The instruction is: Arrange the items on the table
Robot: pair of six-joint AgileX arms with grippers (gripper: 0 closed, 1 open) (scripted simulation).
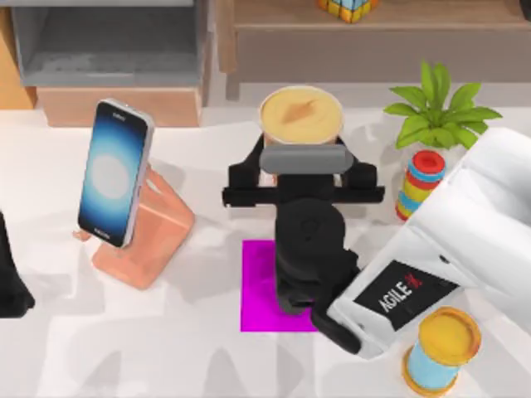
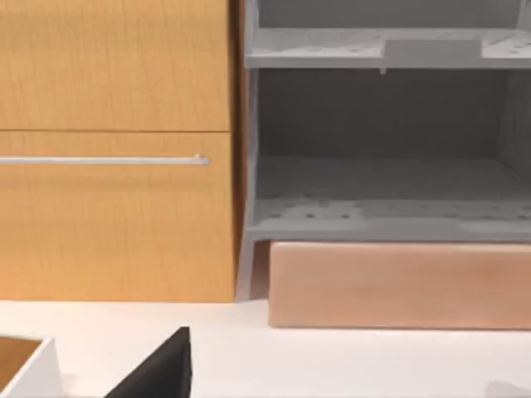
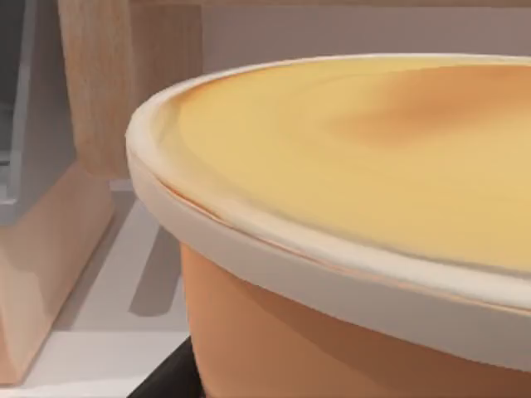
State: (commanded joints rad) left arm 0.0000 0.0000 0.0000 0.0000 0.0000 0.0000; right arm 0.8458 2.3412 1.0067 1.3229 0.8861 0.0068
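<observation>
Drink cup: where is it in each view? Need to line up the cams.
Top view: the orange drink cup stands at centre back of the table, with the right gripper at its near side.
Left wrist view: not in it.
Right wrist view: the cup is close up, creamy top and orange wall.
Shared landmark: the grey shelf unit.

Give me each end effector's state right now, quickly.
Left end effector: parked at the table's left edge; cannot be told.
Right end effector: at the drink cup, fingers either side of it; whether it grips cannot be told.
</observation>
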